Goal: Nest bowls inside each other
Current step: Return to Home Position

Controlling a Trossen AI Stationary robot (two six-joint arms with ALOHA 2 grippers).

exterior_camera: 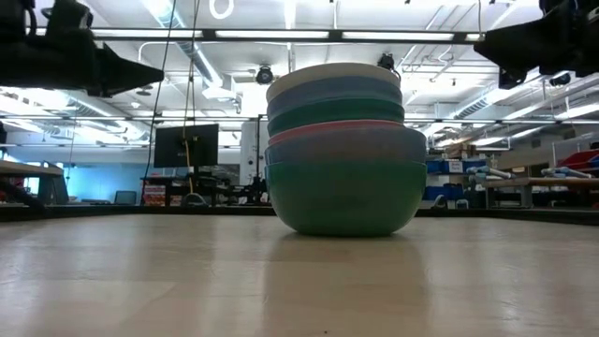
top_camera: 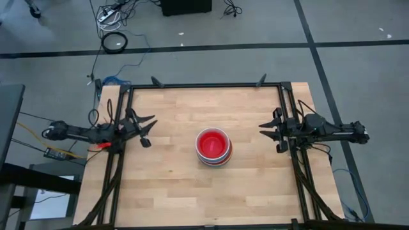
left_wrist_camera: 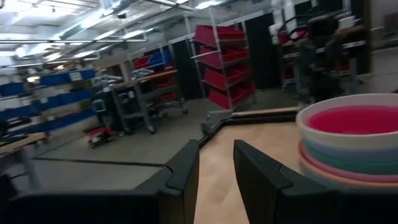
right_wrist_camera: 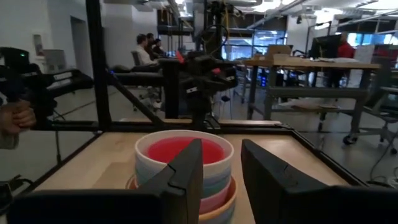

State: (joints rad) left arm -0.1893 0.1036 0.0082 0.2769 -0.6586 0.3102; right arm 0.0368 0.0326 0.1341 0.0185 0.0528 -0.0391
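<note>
The bowls stand as one nested stack [top_camera: 213, 145] on the wooden table, a little right of its middle, resting on the bottom bowl's base. In the high view a red bowl sits innermost inside a white one. In the low view the stack [exterior_camera: 344, 159] shows a teal bowl at the bottom, then blue, pink, teal and blue rims, with white on top. My left gripper [top_camera: 151, 130] [left_wrist_camera: 216, 149] moves, part open, at the table's left edge, clear of the stack. My right gripper [top_camera: 271, 131] [right_wrist_camera: 222, 146] moves, part open, at the right edge, facing the stack [right_wrist_camera: 184, 163].
A black frame rail [top_camera: 204, 85] runs along the table's far edge and down both sides. Bare wood lies all around the stack. Beyond the table, seated people [right_wrist_camera: 146, 46] and a hand [right_wrist_camera: 15, 118] show in the right wrist view.
</note>
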